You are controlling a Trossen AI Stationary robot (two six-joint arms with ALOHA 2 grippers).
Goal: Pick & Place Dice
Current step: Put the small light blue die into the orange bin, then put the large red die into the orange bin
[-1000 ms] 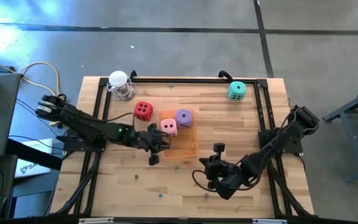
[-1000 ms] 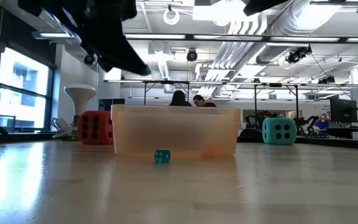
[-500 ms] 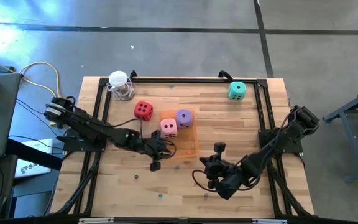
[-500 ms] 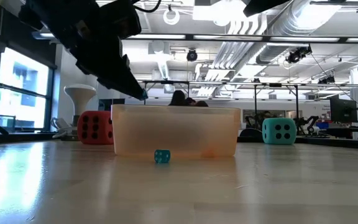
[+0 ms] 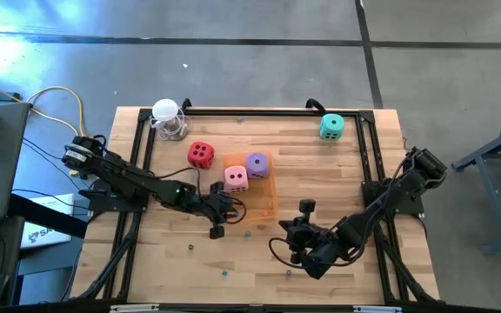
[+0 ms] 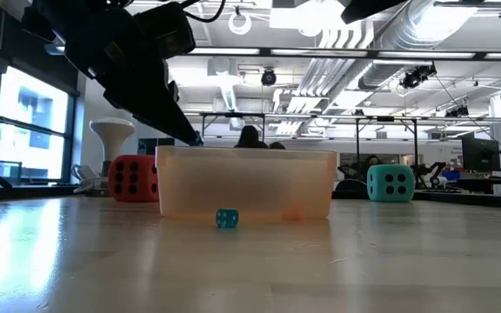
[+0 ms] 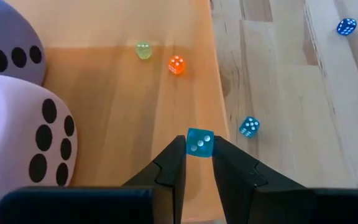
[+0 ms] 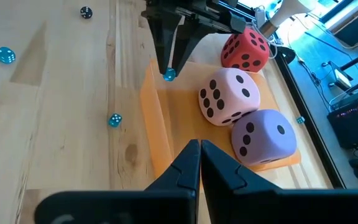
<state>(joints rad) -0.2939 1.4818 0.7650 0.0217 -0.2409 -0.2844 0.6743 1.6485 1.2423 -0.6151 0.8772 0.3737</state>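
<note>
Pink die (image 5: 237,177) and purple die (image 5: 257,164) sit on the floor of the translucent orange tray (image 5: 266,205). The red die (image 5: 201,155) rests on the table by the tray's far left corner. The teal die (image 5: 331,127) stands near the far right corner. My left gripper (image 7: 199,155) hangs over the tray's near left rim (image 6: 181,152), shut on a tiny blue die (image 7: 199,142). My right gripper (image 8: 200,151) waits shut, off the tray's near right side. My left gripper pinches the tiny blue die (image 8: 169,74) between its two fingertips (image 7: 178,152), on two opposite faces. The fingers slant down from the table's left. The die is lifted clear, just above the tray's near left rim.
A tiny yellow-green die (image 7: 143,50) and an orange one (image 7: 176,65) lie in the tray. Small blue dice (image 7: 248,126) (image 8: 5,55) and a dark one (image 8: 86,12) are scattered on the wood near the tray. A white bulb-like object (image 5: 167,117) stands at the far left.
My left gripper has come down toward the tray's near left rim and shifted a little toward the table's near edge, then held still. The big dice and my right arm have stayed put.
</note>
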